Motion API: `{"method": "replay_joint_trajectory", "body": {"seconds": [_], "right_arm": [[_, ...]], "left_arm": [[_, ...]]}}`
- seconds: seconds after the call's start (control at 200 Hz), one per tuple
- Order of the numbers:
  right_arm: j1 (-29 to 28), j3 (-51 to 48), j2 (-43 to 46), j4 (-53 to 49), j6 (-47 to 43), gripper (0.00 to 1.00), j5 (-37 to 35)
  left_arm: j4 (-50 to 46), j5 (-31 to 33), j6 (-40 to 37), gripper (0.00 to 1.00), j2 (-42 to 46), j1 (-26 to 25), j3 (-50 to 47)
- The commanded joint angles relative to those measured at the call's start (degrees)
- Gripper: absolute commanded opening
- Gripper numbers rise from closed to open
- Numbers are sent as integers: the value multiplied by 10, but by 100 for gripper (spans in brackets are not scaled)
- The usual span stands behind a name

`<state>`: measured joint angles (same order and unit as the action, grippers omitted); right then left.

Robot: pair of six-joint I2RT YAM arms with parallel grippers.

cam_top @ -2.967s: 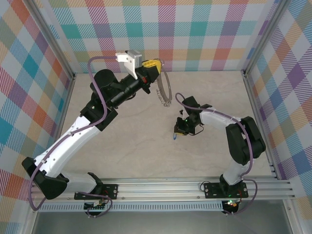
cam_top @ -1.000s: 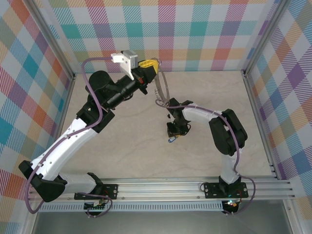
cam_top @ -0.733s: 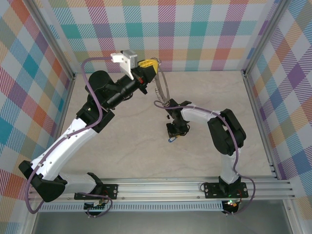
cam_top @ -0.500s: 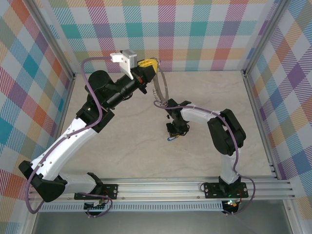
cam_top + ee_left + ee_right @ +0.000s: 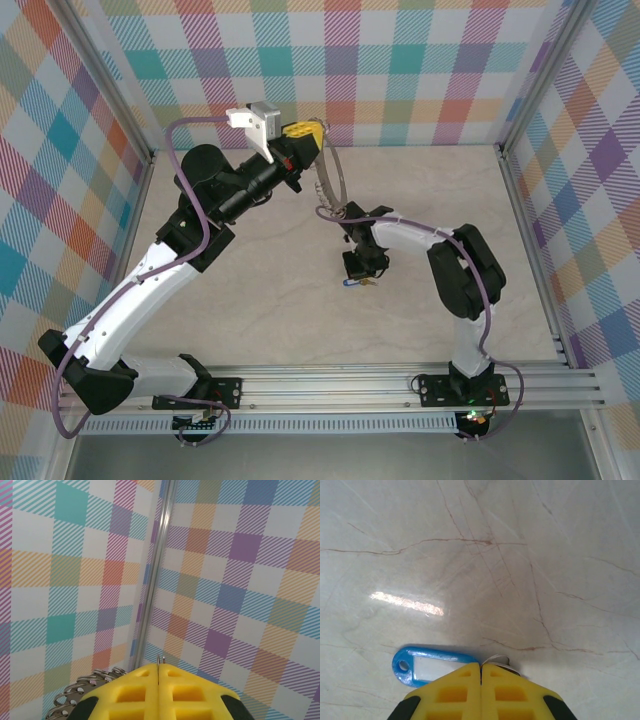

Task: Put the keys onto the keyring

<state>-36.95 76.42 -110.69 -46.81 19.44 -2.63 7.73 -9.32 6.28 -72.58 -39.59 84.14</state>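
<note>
The left gripper [image 5: 159, 666] is raised at the back of the bench [image 5: 260, 290], its fingers [image 5: 135, 692] pressed together on the thin wire of the keyring [image 5: 82, 689]. The hoop hangs from them edge-on, clear of the bench, with a cluster of small silver loops [image 5: 107, 674] along its rim. This grip looks unchanged over the last second.

Below the keyring and a little to its right, the right gripper [image 5: 480, 667] is down at the bench surface. The change is here: a second ago its fingers stood partly apart over the key [image 5: 432, 666], and now they are closed tight. The wrist view shows the blue head lying flat on the bench just left of the fingertips, with the silver end right at the seam between them. It looks loose, though the contact itself is hidden.

Once the key is picked up, the next step is to lift it to the keyring, which is near but apart.

Count: 2 arms, 1 keyring, 1 key. The loops are too many and too small to count.
</note>
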Motion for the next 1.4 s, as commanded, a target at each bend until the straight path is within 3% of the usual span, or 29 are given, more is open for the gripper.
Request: {"method": "replay_joint_trajectory", "body": {"seconds": [0.0,0.35,0.515,0.645,0.775,0.94,1.395], "right_arm": [[10,16,41,-17,16,0,-2],[72,27,127,1,38,0,47],[79,30,119,-4,42,0,83],[70,6,104,0,59,26,105],[40,-18,85,10,72,37,95],[7,-30,51,14,80,37,60],[-8,1,-3,4,76,34,20]], "left_arm": [[45,8,6,0,13,6,2],[48,11,6,0,11,6,1],[52,11,9,0,7,6,2],[50,11,11,0,7,6,3],[52,12,12,0,8,6,1],[50,13,12,0,10,6,-2],[47,15,10,0,23,6,-10]]}}
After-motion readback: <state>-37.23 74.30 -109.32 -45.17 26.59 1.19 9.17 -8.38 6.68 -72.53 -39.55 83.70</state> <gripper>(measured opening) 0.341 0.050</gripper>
